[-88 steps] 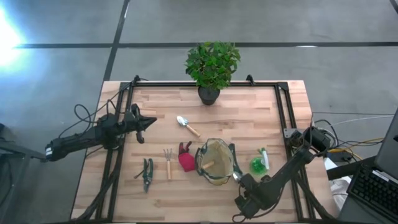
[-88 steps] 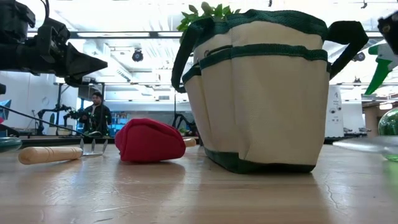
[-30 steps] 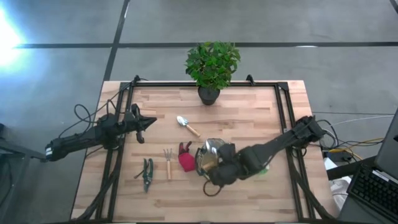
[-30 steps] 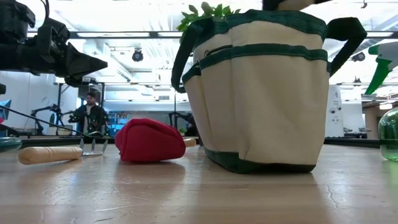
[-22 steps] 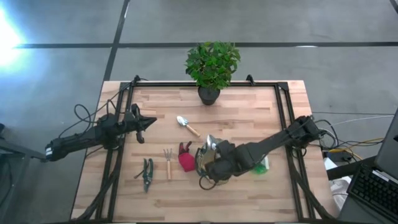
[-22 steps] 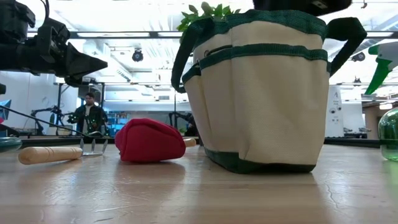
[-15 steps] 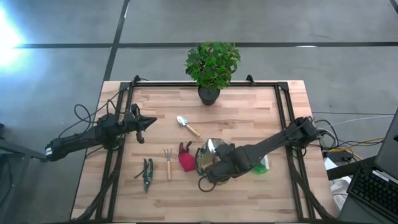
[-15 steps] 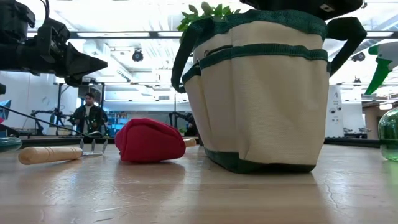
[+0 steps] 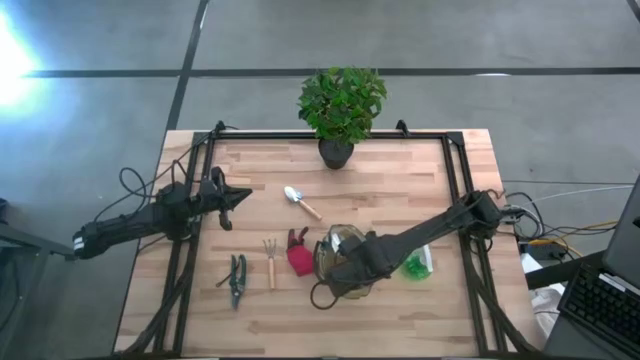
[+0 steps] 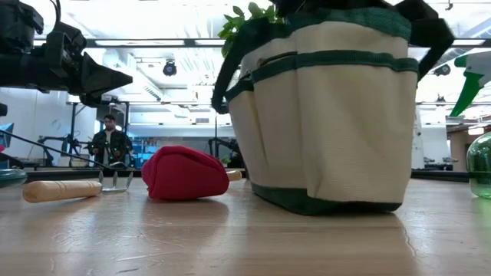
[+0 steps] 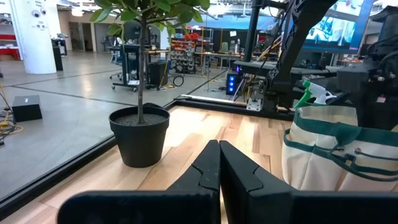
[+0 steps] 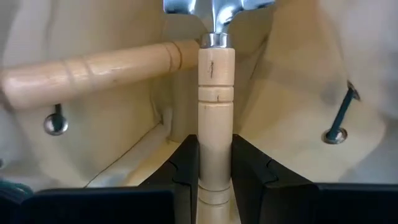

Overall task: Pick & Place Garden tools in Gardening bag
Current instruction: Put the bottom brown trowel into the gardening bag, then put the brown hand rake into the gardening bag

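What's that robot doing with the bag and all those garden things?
The right gripper is down inside the gardening bag, shut on a wooden-handled tool, next to another wooden handle already in there. On the table, outside the bag, are a red glove, a fork, pruners, a trowel and a green spray bottle. The left gripper waits, shut, near the table's left edge. A potted plant stands at the back.

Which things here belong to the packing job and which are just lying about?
Job: bag, trowel in the right end effector, second trowel, fork, pruners, glove, spray bottle.
Lying about: potted plant.
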